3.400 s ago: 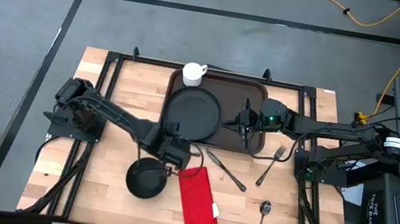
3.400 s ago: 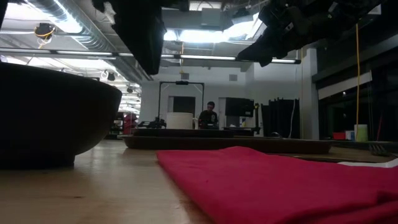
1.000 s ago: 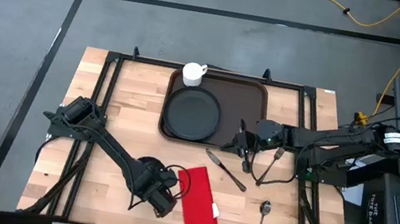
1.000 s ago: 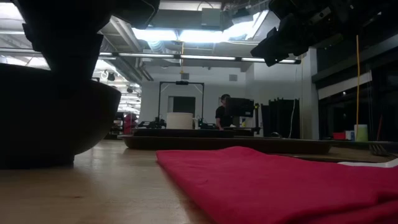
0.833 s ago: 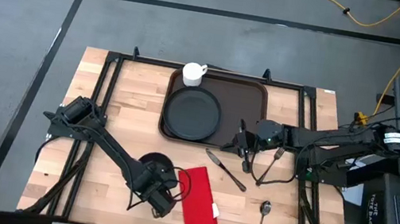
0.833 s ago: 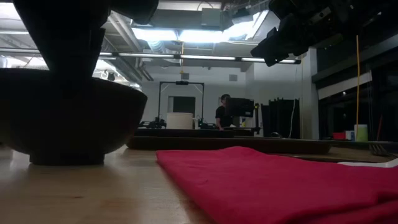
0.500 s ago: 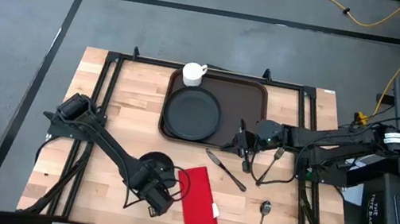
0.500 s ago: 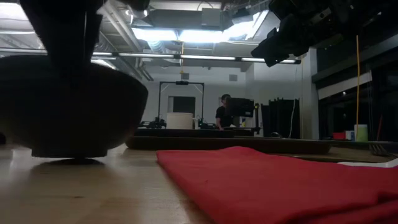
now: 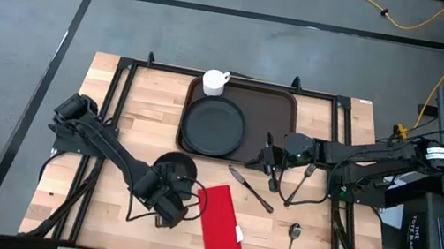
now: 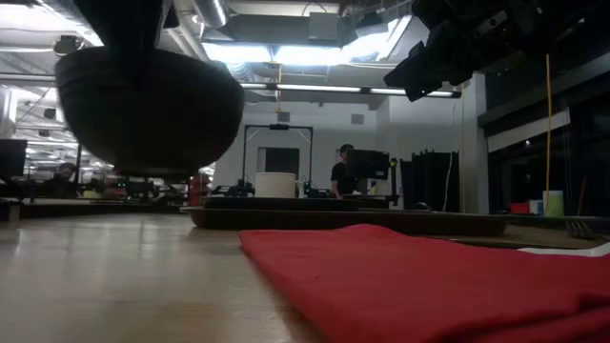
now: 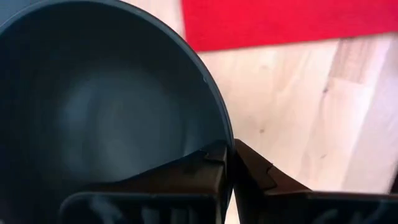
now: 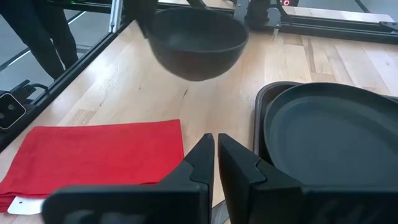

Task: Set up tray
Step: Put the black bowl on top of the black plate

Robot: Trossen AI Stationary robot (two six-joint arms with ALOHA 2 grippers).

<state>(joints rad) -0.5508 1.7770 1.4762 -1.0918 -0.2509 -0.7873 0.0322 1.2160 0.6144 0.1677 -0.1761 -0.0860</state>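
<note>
The dark brown tray (image 9: 274, 108) lies at the table's far middle. On it rests a round black plate (image 9: 214, 126), and a white mug (image 9: 214, 81) stands at its far left corner. A black bowl (image 9: 173, 170) hangs in the air near of the tray, also seen in the low view (image 10: 148, 105) and the right wrist view (image 12: 196, 43). My left gripper (image 9: 167, 189) is shut on it. My right gripper (image 9: 268, 157) waits shut by the tray's near right corner, with nothing between its fingers (image 12: 202, 155). My left gripper holds the bowl by its near rim (image 11: 219, 127), one finger inside the bowl and one outside. The fingers come from the table's near side, slanting down. The bowl is lifted clear of the table, mouth up and about level.
A red napkin (image 9: 218, 220) lies right of the bowl near the front edge. A knife (image 9: 249, 189), a fork (image 9: 300, 183) and a spoon (image 9: 292, 243) lie on the wood right of it. Bare wood shows left of the tray.
My left gripper has gone up and a little toward the far edge with the bowl. The bowl stood on the table a second ago and now hangs clear above it.
</note>
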